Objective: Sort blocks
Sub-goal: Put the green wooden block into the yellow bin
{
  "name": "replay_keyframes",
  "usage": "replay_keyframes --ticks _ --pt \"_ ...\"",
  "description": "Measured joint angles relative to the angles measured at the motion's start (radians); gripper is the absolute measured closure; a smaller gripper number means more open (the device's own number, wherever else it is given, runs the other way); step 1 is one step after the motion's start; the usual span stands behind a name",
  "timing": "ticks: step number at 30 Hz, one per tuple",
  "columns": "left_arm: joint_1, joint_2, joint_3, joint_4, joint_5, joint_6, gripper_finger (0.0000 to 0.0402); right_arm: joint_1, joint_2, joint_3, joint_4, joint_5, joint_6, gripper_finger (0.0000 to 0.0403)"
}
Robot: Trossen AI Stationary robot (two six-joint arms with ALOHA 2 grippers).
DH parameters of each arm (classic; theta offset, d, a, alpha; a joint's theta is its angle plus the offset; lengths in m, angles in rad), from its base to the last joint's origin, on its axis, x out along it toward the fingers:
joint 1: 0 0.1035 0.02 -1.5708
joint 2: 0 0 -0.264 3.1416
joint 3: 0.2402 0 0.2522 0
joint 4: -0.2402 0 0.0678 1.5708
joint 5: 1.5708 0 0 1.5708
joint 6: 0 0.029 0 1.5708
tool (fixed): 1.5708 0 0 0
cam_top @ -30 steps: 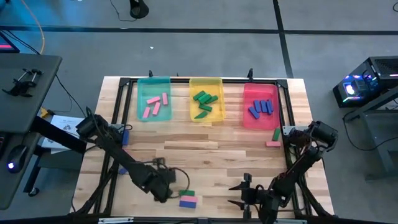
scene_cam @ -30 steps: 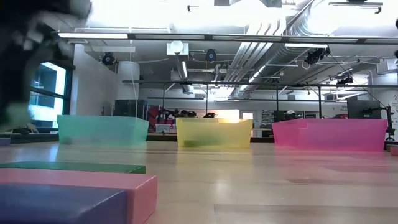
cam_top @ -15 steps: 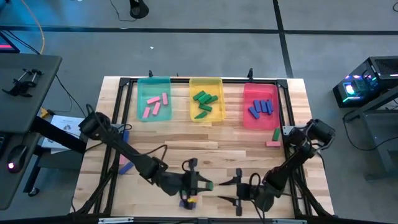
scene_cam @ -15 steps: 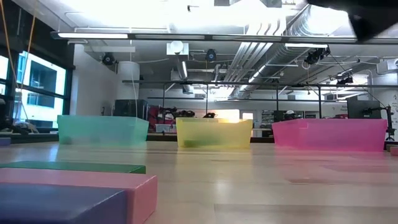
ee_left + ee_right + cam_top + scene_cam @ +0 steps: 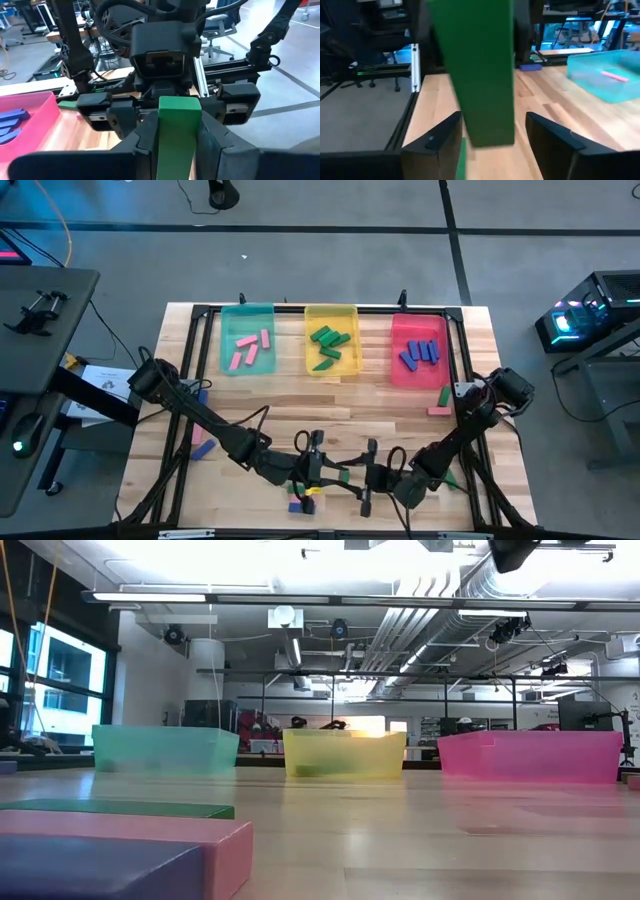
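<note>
Left wrist view: green block (image 5: 178, 131), flat solid bar, clamped upright in left gripper (image 5: 175, 145). Right gripper (image 5: 492, 135), at three o'clock, spread wide around its tip.

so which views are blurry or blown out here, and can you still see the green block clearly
Right wrist view: the green block is close and soft-edged, filling the upper middle of the frame. Left wrist view: it is sharp, clamped in the left hand. Low view: ceiling lights glare white, and the nearest blocks are out of focus. High view: evenly lit, but the block is tiny between the hands.
</note>
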Motion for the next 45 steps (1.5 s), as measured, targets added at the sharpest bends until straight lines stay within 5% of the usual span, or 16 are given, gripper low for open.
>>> replay_keyframes --ticks 8,16,21,29,38,45 --pt "-0.001 0.000 0.002 -0.034 -0.027 -0.019 0.0300 -0.003 0.001 0.010 0.011 0.000 -0.041 0.0325" --pt "-0.032 -0.025 0.001 -0.322 -0.104 -0.210 0.0234 -0.062 -0.086 0.010 -0.292 -0.030 0.197 0.0327" --pt "-0.105 -0.033 0.000 -0.577 -0.260 -0.509 0.0235 -0.274 -0.193 0.011 -0.580 -0.265 0.287 0.0327" --pt "-0.243 -0.034 0.001 -0.785 -0.316 -0.959 0.0235 -0.766 -0.201 0.050 -0.731 -0.670 0.088 0.0327" --pt "-0.382 -0.034 0.001 -0.914 -0.364 -1.350 0.0235 -1.190 -0.010 0.330 -1.037 -0.886 -0.036 0.0327" --pt "-0.440 -0.034 0.001 -0.962 -0.369 -1.510 0.0234 -1.255 0.206 0.529 -1.299 -0.939 -0.088 0.0327"
